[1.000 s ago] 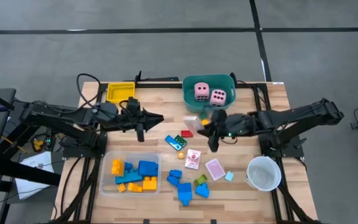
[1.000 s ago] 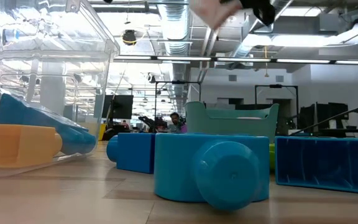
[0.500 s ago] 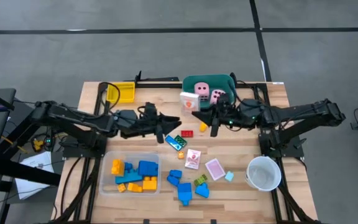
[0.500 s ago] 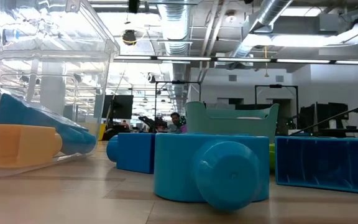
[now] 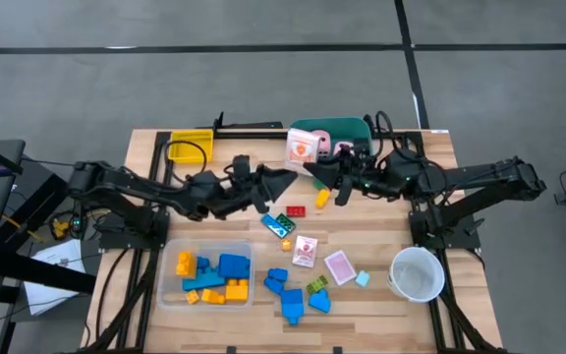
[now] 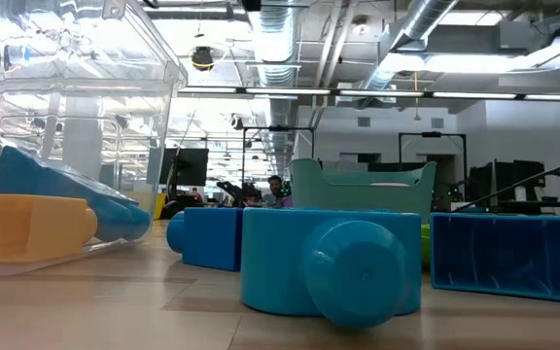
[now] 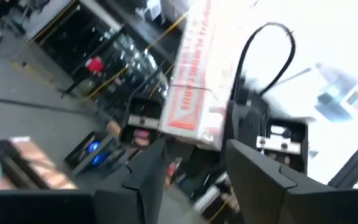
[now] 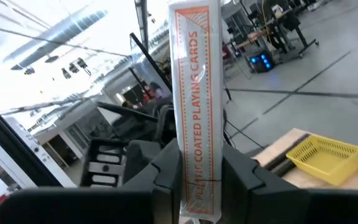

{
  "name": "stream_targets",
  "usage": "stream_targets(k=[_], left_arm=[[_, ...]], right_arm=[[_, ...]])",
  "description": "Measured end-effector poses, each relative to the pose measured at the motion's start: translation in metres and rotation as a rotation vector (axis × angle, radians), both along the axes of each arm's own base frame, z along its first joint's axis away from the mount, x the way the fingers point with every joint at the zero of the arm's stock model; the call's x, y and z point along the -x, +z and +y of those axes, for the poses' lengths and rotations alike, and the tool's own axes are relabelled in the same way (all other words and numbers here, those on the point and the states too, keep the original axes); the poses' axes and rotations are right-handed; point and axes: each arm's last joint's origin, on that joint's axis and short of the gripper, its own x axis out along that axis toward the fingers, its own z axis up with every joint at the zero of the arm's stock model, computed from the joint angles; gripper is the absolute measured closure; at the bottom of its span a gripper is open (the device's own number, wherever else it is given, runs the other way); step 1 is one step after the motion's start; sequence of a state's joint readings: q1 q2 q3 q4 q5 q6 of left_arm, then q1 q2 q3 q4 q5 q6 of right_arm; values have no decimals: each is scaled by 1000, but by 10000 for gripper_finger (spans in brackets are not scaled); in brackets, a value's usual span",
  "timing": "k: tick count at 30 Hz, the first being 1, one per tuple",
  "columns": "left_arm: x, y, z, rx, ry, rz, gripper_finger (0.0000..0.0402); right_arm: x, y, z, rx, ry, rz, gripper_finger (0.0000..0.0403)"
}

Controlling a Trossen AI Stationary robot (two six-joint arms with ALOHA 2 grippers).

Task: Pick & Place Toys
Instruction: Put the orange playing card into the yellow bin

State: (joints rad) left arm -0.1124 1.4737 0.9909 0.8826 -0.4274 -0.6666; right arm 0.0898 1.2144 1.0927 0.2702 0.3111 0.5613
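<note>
My right gripper [image 5: 314,169] is raised over the table's far middle and shut on a pink-white playing-card box [image 5: 301,147], in front of the teal tub [image 5: 334,128]. A pink die [image 5: 345,149] shows in the tub. My left gripper [image 5: 285,177] is open, pointing at the box from the table's left. Its fingers [image 7: 148,177] stand just short of the box's end [image 7: 188,124], and I cannot tell if they touch it. Blue blocks [image 5: 288,295], a red block [image 5: 295,210] and loose cards [image 5: 306,251] lie on the table. My right gripper pinches the card box near one end [image 8: 196,174] between its two fingers [image 8: 166,168], one on each broad face. The fingers come about level from the table's right. The box stands up out of them, lifted clear, its narrow printed side [image 8: 194,93] toward the wrist camera.
A clear tray [image 5: 209,280] with blue and orange blocks sits at the near left. A yellow tray [image 5: 189,146] is at the far left and a white cup [image 5: 417,272] at the near right. In the low view, blue blocks [image 6: 329,267] fill the foreground.
My right gripper has risen and gone toward the far edge with the card box, tipping from pointing down to about level. The box is now lifted clear. My left gripper has gone toward the table's right, toward the box.
</note>
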Motion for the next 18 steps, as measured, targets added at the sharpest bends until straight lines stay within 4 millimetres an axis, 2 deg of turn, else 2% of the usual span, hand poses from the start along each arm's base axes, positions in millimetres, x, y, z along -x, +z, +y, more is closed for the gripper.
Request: stream_targets(k=[6,18], left_arm=[[-1,3,6,8,20,-87,253],[0,5,7,5,23,-111,289]], right_arm=[[0,2,-2,-1,-4,-21,341],[0,2,-2,1,10,-25,339]])
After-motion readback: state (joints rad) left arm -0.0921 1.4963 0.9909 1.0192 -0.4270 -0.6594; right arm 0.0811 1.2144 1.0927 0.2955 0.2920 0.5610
